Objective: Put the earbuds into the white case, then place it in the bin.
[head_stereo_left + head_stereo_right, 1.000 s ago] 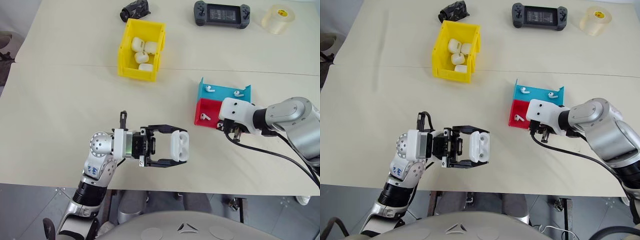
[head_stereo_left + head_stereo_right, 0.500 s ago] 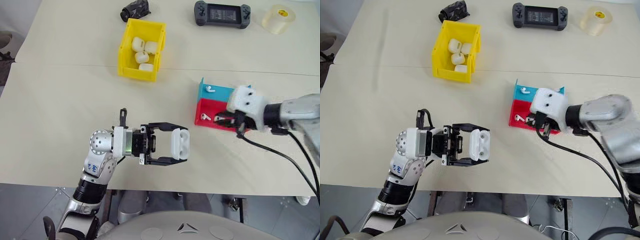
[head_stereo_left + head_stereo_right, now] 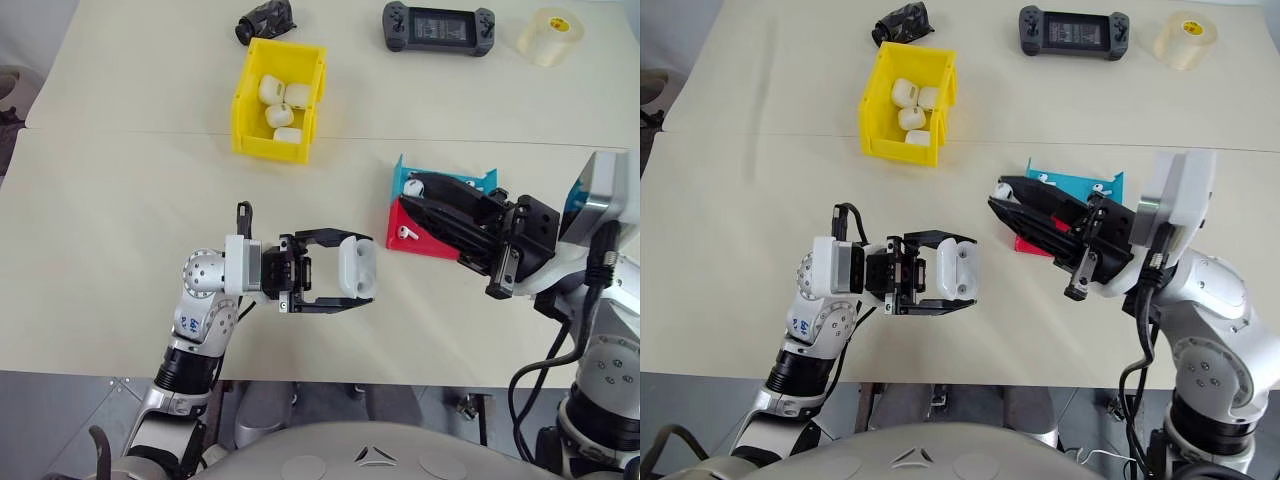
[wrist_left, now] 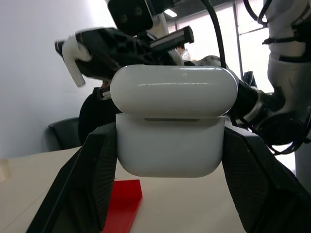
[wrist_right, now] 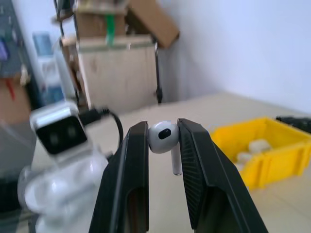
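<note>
Both tools loaded above the counter (image 3: 120, 230).
Left tool (image 3: 352, 277) pinches the white case (image 3: 355, 272); right tool (image 5: 163, 133) pinches an earbud (image 5: 163, 138).

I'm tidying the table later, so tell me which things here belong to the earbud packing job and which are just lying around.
Job: white case in the left gripper; earbud pinched in the right gripper; yellow bin with cases; blue tray and red tray with earbuds.

Lying about: game controller, tape roll, black bundle.
</note>
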Available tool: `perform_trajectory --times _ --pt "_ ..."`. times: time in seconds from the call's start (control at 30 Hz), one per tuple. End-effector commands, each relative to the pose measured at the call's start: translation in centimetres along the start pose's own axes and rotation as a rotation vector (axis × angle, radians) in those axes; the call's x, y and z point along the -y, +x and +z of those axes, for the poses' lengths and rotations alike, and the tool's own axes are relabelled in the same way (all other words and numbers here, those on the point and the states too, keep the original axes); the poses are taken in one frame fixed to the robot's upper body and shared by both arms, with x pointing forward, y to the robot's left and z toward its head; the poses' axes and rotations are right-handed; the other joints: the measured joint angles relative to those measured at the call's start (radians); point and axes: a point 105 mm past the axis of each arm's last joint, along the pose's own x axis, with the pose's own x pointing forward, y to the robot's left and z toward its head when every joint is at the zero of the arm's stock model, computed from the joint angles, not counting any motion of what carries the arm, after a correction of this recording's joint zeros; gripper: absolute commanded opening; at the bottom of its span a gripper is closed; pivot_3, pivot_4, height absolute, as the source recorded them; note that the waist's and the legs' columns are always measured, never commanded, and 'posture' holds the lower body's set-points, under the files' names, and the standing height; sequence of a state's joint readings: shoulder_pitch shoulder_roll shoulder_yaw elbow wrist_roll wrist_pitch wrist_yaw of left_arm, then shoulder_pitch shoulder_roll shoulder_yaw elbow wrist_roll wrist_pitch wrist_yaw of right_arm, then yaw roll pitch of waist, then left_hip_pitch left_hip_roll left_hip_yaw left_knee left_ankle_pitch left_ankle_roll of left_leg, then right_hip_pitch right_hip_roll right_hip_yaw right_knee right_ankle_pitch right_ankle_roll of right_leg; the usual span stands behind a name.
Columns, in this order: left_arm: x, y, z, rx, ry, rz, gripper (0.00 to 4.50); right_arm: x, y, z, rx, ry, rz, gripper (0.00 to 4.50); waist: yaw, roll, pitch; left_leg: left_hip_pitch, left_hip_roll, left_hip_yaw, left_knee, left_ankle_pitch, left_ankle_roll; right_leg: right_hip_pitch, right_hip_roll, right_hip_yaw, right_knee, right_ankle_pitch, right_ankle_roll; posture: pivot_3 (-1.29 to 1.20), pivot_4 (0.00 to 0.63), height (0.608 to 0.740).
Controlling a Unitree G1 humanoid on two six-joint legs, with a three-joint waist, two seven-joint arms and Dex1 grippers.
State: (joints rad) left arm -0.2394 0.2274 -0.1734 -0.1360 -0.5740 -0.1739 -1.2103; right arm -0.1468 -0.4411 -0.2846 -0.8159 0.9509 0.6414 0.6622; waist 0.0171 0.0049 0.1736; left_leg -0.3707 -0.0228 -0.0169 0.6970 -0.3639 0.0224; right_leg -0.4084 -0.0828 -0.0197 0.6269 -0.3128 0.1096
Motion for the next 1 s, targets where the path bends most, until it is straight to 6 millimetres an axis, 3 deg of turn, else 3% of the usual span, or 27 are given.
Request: perform_trajectory --times 0.03,0.43,1.0 --pt "-0.7 0.2 0.8 0.044 -0.005 0.033 2.80 -1.3 0.5 1.1 0.096 -0.016 -0.004 0.58 0.000 0.000 0.000 0.000 0.000 0.000 0.000 0.000 0.000 0.000 0.000 0.000 0.000 0.000 0.000 0.00 0.150 0.740" --pt "-0.9 0.9 1.0 0.034 -0.098 -0.039 2.80 -3.5 1.1 -0.9 0.143 0.036 -0.014 0.58 0.003 0.000 0.000 0.000 -0.001 0.000 0.000 0.000 0.001 0.000 0.001 0.001 0.000 0.000 0.000 0.00 0.150 0.740" --pt "-1.2 1.0 1.9 0.037 -0.130 -0.029 2.80 -3.3 0.3 -2.8 0.135 0.067 -0.033 0.58 0.003 0.000 0.000 0.000 0.000 0.000 0.000 0.000 0.001 0.000 0.001 0.001 0.000 0.000 0.000 0.00 0.150 0.740"
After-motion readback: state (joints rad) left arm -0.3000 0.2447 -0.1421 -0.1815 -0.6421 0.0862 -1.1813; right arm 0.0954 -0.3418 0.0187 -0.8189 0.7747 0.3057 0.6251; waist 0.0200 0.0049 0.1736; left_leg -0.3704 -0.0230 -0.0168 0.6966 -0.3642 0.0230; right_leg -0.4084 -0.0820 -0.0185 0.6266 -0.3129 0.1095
